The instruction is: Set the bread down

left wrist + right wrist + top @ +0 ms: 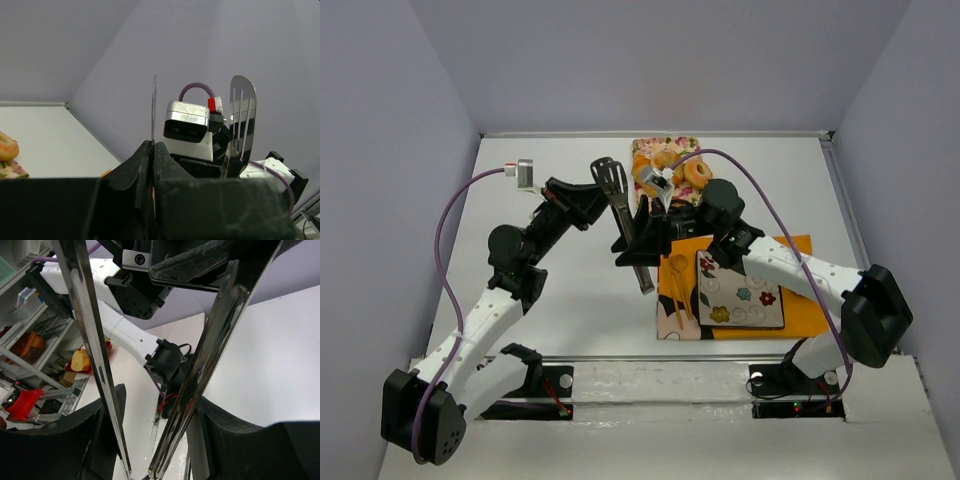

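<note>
Gripping, left: the left gripper (pixel 153 146) had its fingers (pixel 135 172) pressed together on the tongs (pixel 154 107). One thin metal arm of the tool stood edge-on out of the seam between them.
Gripping, right: the right gripper (pixel 157 410) sat half open around the same tongs. Each black finger (pixel 102 440) lay against the outside of a shiny arm, and the two arms ran down to meet low between the fingers.
Tongs: they were held between the two grippers. In the top view the slotted heads pointed toward the far wall and the hinge end toward the arm bases. In the left wrist view the second head stood apart from the pinched arm.
Wrist camera: the silver camera housing (pixel 186 120) on the right wrist, with a loop of purple cable (pixel 196 87), showed just behind the tongs.
Arms: the left arm (pixel 485 320) rose from the near-left base and bent inward. The right arm (pixel 790 265) folded at an elbow near the right edge and reached across the orange mat (pixel 800 305).
Bread: the bread (pixel 698 174) lay on the right side of the flowered plate (pixel 642 146), just beside the paler pastries (pixel 665 158). No finger touched it, and the right wrist was just in front of it.
Plate: it sat at the far edge of the white table (pixel 560 300).
Mat: it carried a white tray printed with flowers (pixel 740 290) and, beside that, pale wooden utensils (pixel 678 285).
</note>
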Motion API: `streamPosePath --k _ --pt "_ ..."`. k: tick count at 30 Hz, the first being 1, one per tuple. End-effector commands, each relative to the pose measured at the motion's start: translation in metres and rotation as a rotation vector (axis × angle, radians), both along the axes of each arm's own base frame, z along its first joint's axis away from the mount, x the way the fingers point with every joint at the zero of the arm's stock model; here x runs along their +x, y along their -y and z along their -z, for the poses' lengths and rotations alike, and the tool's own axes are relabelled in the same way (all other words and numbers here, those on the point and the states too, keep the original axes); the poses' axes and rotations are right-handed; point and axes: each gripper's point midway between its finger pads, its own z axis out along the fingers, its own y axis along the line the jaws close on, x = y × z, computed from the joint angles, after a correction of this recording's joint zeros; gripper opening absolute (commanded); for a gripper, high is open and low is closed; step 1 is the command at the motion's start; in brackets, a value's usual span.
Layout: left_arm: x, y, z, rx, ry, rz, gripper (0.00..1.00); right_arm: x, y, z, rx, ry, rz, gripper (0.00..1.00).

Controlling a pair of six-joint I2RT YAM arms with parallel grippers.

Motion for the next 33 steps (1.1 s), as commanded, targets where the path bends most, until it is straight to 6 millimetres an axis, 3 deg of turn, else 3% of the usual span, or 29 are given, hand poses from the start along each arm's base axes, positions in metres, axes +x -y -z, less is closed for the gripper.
streamPosePath --k 1,5,8,9,11,13,16,18,21,22,23,24,27,33 --pt "0.006 0.003 -0.004 0.026 0.009 -0.006 0.27 -0.005 0.000 -0.040 0.094 0.104 -0.007 0.53" --pt "0.007 0.004 0.003 0.036 -0.014 -0.001 0.49 -0.004 0.003 -0.048 0.108 0.122 0.025 0.53" --pt "0.011 0.001 0.012 0.044 -0.053 -0.027 0.56 -0.001 0.008 -0.056 0.113 0.151 0.084 0.52" --pt "0.011 0.000 0.013 0.047 -0.055 -0.036 0.65 0.005 0.009 -0.059 0.115 0.155 0.136 0.53" --pt "0.014 -0.001 0.022 0.066 -0.089 -0.052 0.73 0.008 0.016 -0.062 0.091 0.177 0.197 0.53" --pt "0.017 -0.006 0.030 0.079 -0.129 -0.088 0.81 0.027 0.019 -0.063 0.059 0.156 0.330 0.52" --pt "0.021 -0.013 0.042 0.117 -0.170 -0.146 0.98 0.057 0.036 -0.046 -0.062 0.077 0.508 0.51" --pt "0.025 -0.022 0.052 0.137 -0.218 -0.201 0.99 0.079 0.053 -0.043 -0.093 0.043 0.617 0.50" --pt "0.029 -0.032 0.059 0.175 -0.255 -0.269 0.99 0.097 0.073 -0.029 -0.161 -0.005 0.715 0.48" --pt "0.034 -0.039 0.072 0.208 -0.312 -0.317 0.99 0.109 0.086 -0.028 -0.174 -0.019 0.772 0.46" --pt "0.035 -0.046 0.070 0.228 -0.315 -0.355 0.99 0.113 0.093 -0.024 -0.191 -0.036 0.797 0.46" --pt "0.039 -0.057 0.084 0.259 -0.373 -0.420 0.99 0.117 0.100 -0.026 -0.191 -0.042 0.823 0.45" --pt "0.042 -0.080 0.094 0.289 -0.430 -0.543 0.99 0.136 0.123 -0.022 -0.231 -0.046 0.952 0.45" --pt "0.048 -0.116 0.108 0.348 -0.542 -0.738 0.99 0.168 0.165 0.025 -0.578 -0.064 1.190 0.48"
